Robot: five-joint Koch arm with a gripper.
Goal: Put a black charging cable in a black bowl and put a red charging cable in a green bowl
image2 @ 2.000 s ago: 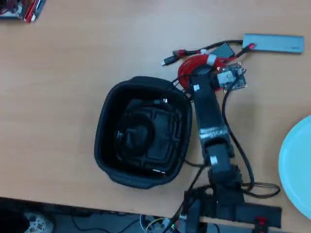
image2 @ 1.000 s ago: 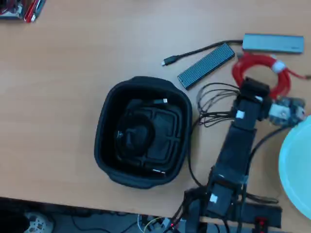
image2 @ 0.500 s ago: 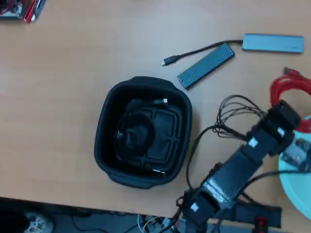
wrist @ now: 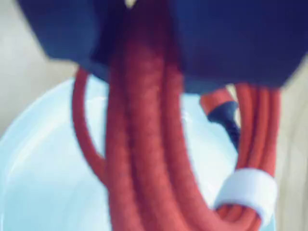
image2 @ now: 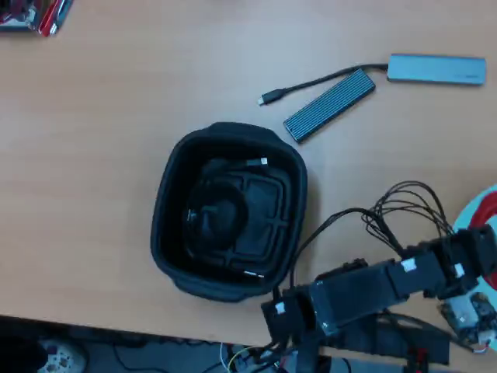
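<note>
In the wrist view my gripper (wrist: 144,43) is shut on the red charging cable (wrist: 144,159). The coil hangs from the jaws with its white tie (wrist: 248,190) and a dark connector (wrist: 225,115) showing. Directly under it lies the pale green bowl (wrist: 43,159). In the overhead view the arm reaches to the right edge, where a bit of the red charging cable (image2: 488,208) shows over the green bowl (image2: 468,217). The black bowl (image2: 167,210) sits mid-table with the black charging cable (image2: 213,214) coiled inside, silvery tip (image2: 262,162) at its upper right.
A grey hub (image2: 436,68) and a ribbed grey box (image2: 329,105) with a short black lead lie at the upper right. The robot's loose wires (image2: 404,206) loop beside the arm. Red and silver items (image2: 35,14) sit at the top left. The table's front edge (image2: 116,326) runs along the bottom.
The arm has swung from beside the ribbed box and the hub to the far right, carrying the red cable with it until it hangs over the green bowl.
</note>
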